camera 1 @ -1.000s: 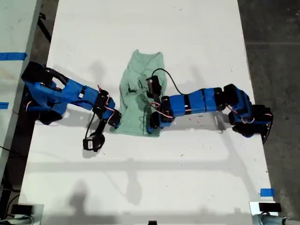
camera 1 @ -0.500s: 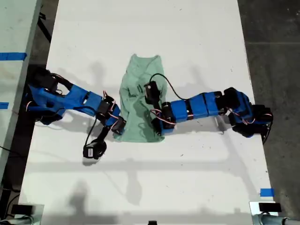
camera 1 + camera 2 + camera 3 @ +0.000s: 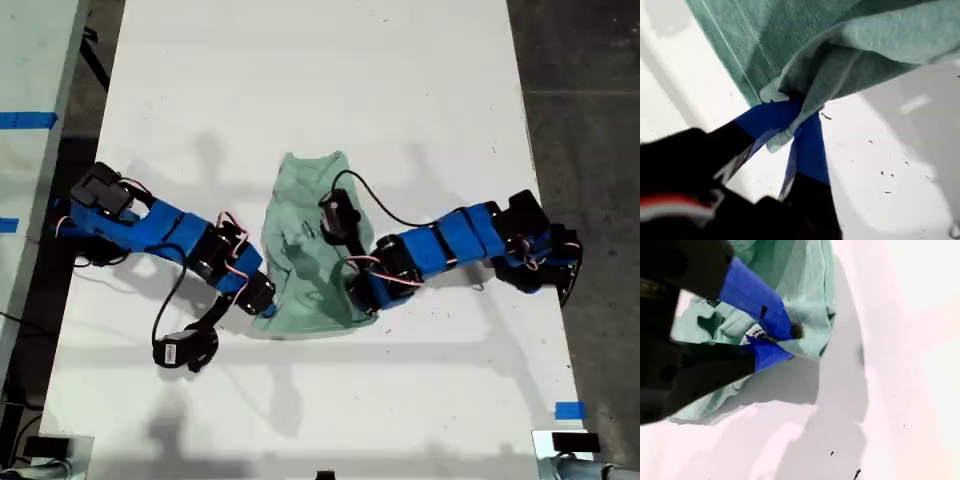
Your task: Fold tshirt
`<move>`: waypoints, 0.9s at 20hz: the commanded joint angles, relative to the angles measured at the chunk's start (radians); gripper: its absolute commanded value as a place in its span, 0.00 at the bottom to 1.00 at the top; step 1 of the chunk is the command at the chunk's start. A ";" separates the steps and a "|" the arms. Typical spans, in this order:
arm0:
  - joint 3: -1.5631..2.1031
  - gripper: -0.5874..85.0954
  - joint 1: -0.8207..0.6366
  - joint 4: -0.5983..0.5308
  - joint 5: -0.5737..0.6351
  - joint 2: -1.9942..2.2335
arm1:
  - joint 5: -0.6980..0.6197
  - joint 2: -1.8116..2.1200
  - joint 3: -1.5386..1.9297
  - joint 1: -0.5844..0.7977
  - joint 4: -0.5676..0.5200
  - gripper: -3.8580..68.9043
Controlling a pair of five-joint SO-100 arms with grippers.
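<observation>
In the exterior view, a smooth white table is flanked by dark grey floor; the soft mint tshirt lies bunched lengthwise at its middle, between two blue arms. In the first wrist view, my first gripper is clamped on a hemmed edge. In the second wrist view, my second gripper is pinched on crumpled cloth.

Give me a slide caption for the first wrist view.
My first claw shut on the mint tshirt.
</observation>
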 commanded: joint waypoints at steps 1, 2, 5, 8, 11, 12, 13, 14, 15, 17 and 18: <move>-0.064 0.01 -0.031 0.008 0.006 0.112 | -0.066 0.092 -0.061 0.071 -0.023 0.04; -0.061 0.01 -0.054 0.023 0.015 0.120 | -0.095 0.092 -0.060 0.103 -0.035 0.04; -0.031 0.01 -0.178 0.077 0.075 0.213 | -0.199 0.106 -0.058 0.221 -0.060 0.04; -0.006 0.01 -0.368 0.095 0.218 0.296 | -0.313 0.115 -0.052 0.364 -0.095 0.04; -0.006 0.01 -0.554 0.104 0.353 0.287 | -0.402 0.115 -0.037 0.509 -0.129 0.04; -0.006 0.01 -0.603 0.104 0.383 0.278 | -0.426 0.115 -0.037 0.552 -0.138 0.04; -0.006 0.01 -0.644 0.103 0.413 0.264 | -0.448 0.115 -0.032 0.592 -0.150 0.04; -0.009 0.01 -0.680 0.098 0.436 0.245 | -0.462 0.114 -0.020 0.630 -0.169 0.03; -0.009 0.01 -0.712 0.092 0.456 0.227 | -0.474 0.110 -0.011 0.666 -0.184 0.03; -0.009 0.04 -0.785 0.091 0.488 0.195 | -0.468 0.107 0.002 0.746 -0.195 0.20; -0.006 0.20 -0.836 0.101 0.491 0.193 | -0.453 0.109 0.002 0.802 -0.173 0.31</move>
